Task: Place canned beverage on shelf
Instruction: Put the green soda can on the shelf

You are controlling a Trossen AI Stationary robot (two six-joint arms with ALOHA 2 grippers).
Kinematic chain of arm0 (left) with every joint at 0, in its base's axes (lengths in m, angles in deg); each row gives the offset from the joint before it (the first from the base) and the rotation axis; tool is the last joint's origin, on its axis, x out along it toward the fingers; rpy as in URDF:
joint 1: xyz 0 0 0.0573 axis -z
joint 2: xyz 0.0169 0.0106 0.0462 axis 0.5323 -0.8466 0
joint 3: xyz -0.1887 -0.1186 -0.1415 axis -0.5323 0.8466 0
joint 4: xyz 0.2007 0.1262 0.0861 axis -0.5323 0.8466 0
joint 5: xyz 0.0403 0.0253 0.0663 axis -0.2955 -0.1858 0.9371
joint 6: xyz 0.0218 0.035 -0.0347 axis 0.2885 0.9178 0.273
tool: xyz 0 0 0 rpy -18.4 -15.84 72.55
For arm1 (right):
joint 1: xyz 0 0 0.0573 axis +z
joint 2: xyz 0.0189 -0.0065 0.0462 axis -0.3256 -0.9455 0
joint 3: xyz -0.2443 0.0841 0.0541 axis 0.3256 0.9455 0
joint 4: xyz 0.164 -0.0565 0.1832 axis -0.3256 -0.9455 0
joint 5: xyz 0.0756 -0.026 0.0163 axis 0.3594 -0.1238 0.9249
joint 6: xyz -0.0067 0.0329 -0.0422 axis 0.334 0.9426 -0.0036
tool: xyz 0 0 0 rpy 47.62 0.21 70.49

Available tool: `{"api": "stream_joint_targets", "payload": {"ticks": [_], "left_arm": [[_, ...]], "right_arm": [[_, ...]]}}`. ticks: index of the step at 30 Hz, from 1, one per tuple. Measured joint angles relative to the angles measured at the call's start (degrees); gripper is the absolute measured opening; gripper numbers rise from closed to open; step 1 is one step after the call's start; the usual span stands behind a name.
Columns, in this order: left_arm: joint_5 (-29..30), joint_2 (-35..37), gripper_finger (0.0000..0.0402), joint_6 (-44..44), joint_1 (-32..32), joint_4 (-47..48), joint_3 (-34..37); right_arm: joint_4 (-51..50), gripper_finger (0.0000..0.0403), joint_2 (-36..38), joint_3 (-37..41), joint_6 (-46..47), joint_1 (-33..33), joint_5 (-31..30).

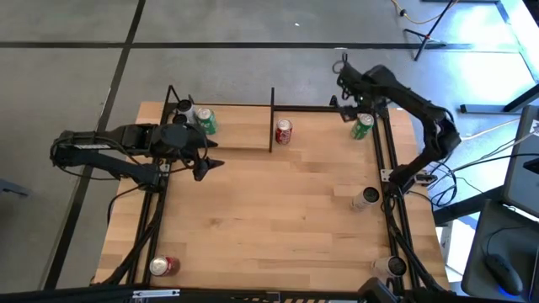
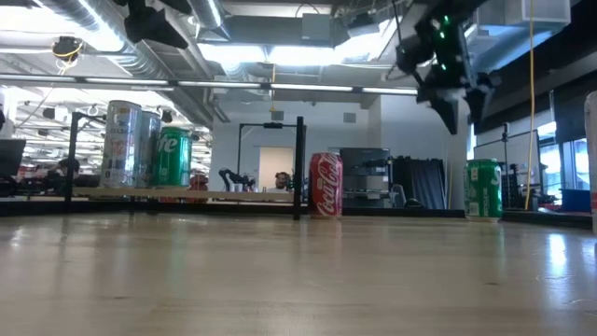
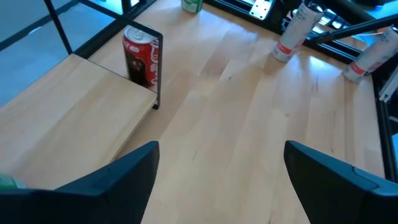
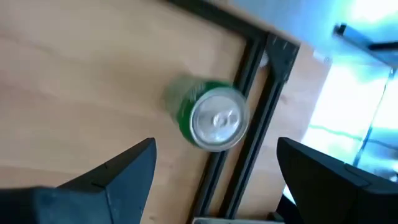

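The shelf [image 1: 236,135] stands at the table's far left, a light-wood board in black rods. Two silver cans [image 1: 184,110] and a green can [image 1: 205,121] stand on its left end. A red cola can [image 1: 284,131] stands upright on the table just beyond the shelf's right end post; it also shows in the left wrist view [image 3: 142,55]. Another green can [image 1: 362,126] stands upright at the far right. My right gripper [image 4: 214,180] is open above it and touches nothing; the can's top [image 4: 216,119] shows below. My left gripper [image 3: 217,186] is open and empty at the shelf's near edge.
A black frame rail [image 1: 389,168] runs along the table's right side, close to the green can. Two silver cans [image 1: 366,198] stand near the right edge. A red can [image 1: 162,267] stands at the near left corner. The table's middle [image 1: 278,210] is bare wood.
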Motion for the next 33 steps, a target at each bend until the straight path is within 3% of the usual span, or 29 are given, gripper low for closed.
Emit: {"api": "stream_joint_targets", "payload": {"ticks": [5, 11, 22, 30, 33], "left_arm": [[0.03, 0.0, 0.0332, 0.01, 0.01, 0.08, 0.0], [-0.08, 0.0, 0.0332, -0.01, 0.0, 0.13, 0.0], [-3.18, 0.0, 0.0332, -0.13, -0.01, 0.11, 0.0], [-4.65, 0.0, 0.0332, -0.45, 0.0, 0.15, 0.0], [-4.65, 0.0, 0.0332, -0.42, -0.01, 0.13, 0.0]], "right_arm": [[6.61, 0.0321, 6.87, 9.94, 2.63, -2.82, 3.65], [9.02, 0.0321, 12.39, 12.6, 1.75, -4.43, 5.61], [11.23, 0.0322, 12.78, 12.62, -1.62, -4.37, 6.72], [13.51, 0.0392, 11.83, 15.35, -2.87, -4.37, 1.01], [13.62, 0.0383, 11.58, 15.36, -2.59, -4.37, 1.55]]}}
